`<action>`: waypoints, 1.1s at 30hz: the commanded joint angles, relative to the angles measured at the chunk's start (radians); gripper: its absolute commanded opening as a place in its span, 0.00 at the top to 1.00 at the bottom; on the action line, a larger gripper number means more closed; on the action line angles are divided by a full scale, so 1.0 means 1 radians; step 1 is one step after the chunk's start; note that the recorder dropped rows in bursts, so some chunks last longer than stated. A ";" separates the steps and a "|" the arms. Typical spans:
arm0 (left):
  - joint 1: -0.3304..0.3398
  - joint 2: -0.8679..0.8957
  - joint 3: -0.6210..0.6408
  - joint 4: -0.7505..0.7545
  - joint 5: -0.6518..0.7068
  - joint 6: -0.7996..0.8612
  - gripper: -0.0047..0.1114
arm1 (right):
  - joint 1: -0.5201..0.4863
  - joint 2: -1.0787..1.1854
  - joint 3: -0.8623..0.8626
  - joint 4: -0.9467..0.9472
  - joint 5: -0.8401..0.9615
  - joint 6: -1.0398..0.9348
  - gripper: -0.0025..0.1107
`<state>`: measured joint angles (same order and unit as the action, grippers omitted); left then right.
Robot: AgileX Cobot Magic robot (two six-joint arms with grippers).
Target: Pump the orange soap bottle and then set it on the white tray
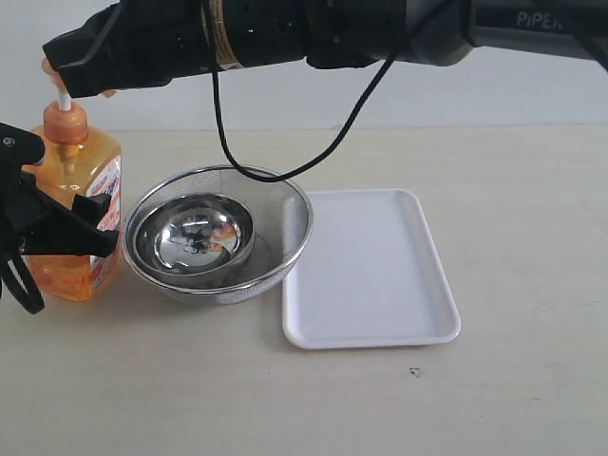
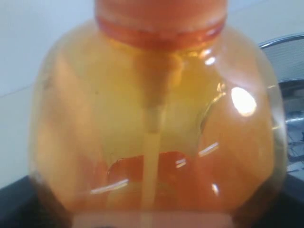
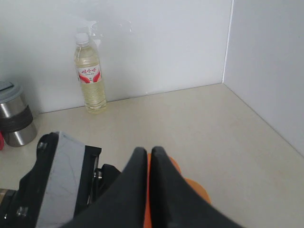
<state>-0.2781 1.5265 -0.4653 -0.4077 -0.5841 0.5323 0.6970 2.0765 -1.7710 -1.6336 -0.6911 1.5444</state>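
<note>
Tabletop (image 1: 532,209): bowl (image 1: 195,233) inside strainer (image 1: 293,223) beside tray (image 1: 370,275)

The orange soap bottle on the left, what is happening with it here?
The left pincer grips the orange soap bottle, which stands on the table beside the strainer bowl. The right pincer, shut, reaches across onto the top of the pump head. The white stem shows, so the pump is not fully down. The bottle is not yet on the white tray.
</note>
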 commanded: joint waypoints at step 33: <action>-0.006 -0.003 -0.007 0.000 -0.014 -0.007 0.92 | 0.001 0.061 0.037 -0.111 0.000 -0.004 0.98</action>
<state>-0.2781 1.5265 -0.4653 -0.4077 -0.5841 0.5323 0.6970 2.0855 -1.7686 -1.6146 -0.6996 1.5444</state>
